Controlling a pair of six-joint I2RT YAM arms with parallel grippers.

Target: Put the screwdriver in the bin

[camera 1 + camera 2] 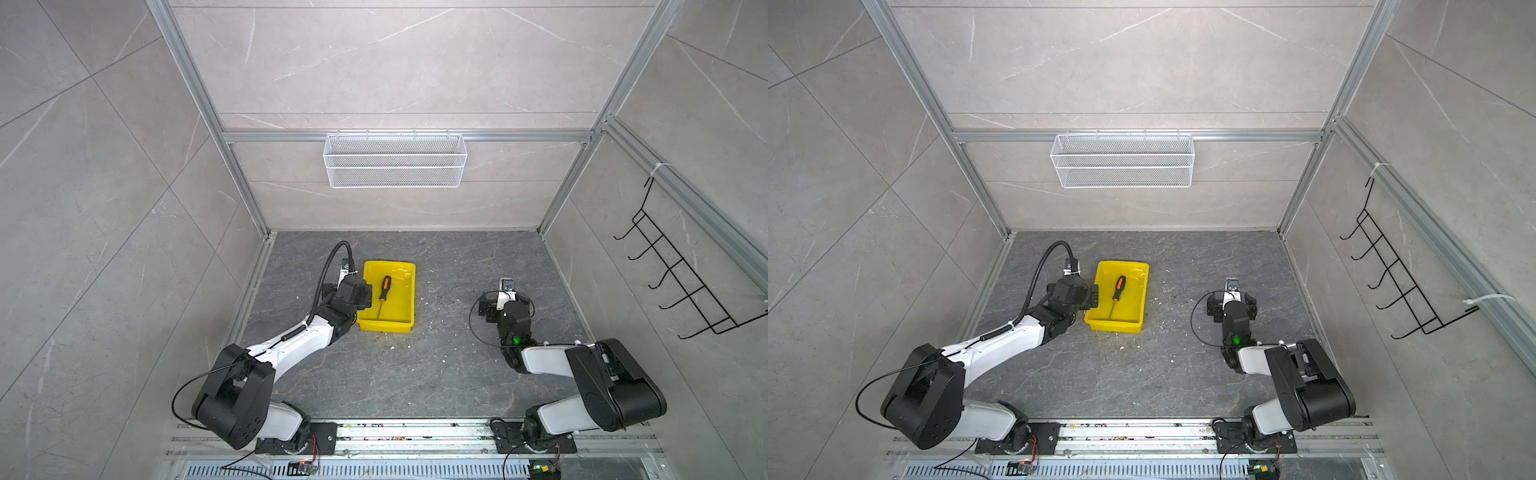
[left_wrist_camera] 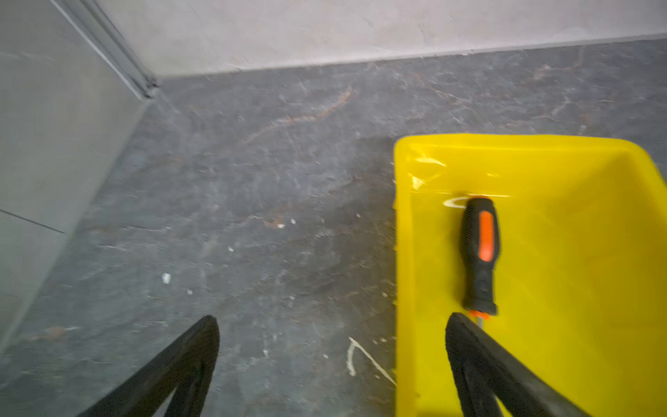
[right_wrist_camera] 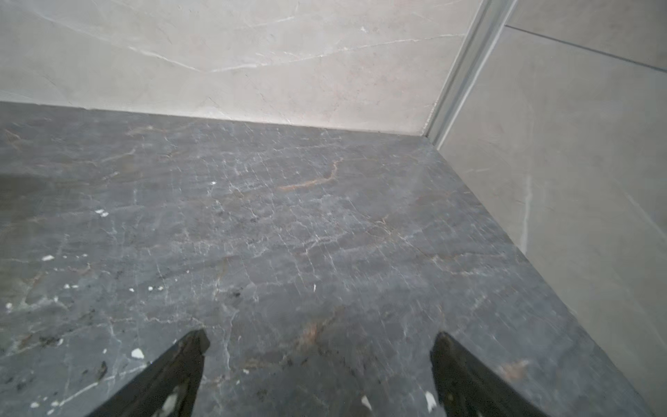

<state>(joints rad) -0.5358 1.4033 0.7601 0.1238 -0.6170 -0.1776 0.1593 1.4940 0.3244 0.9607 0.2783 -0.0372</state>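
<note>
Dark grey stone floor point(image 1: 415, 374), flecked with white chips, walled by pale tile; I log the following.

Bin point(image 1: 405, 320): yellow, on the floor left of centre in both top views, rim bare.

Screwdriver point(image 1: 385, 291): lies flat inside the bin point(image 1: 1133, 324), handle toward the back wall, shaft toward the arm bases. My left wrist view shows its black and orange handle point(image 2: 482, 252) resting on the bin's bottom point(image 2: 577, 289); nothing grips it.

Left gripper point(image 2: 332, 325): jaws spread wide, empty. One finger point(image 2: 195, 353) is over the floor, its mate over the bin's near wall. I think it hangs just clear of the rim, though that view is blurred.

Right gripper point(image 3: 319, 341): jaws wide apart, empty, above bare floor well to the right of the bin.

Mesh basket point(image 1: 395, 160): white, on the back wall.

Hook rack point(image 1: 685, 282): black wire, on the right wall.
</note>
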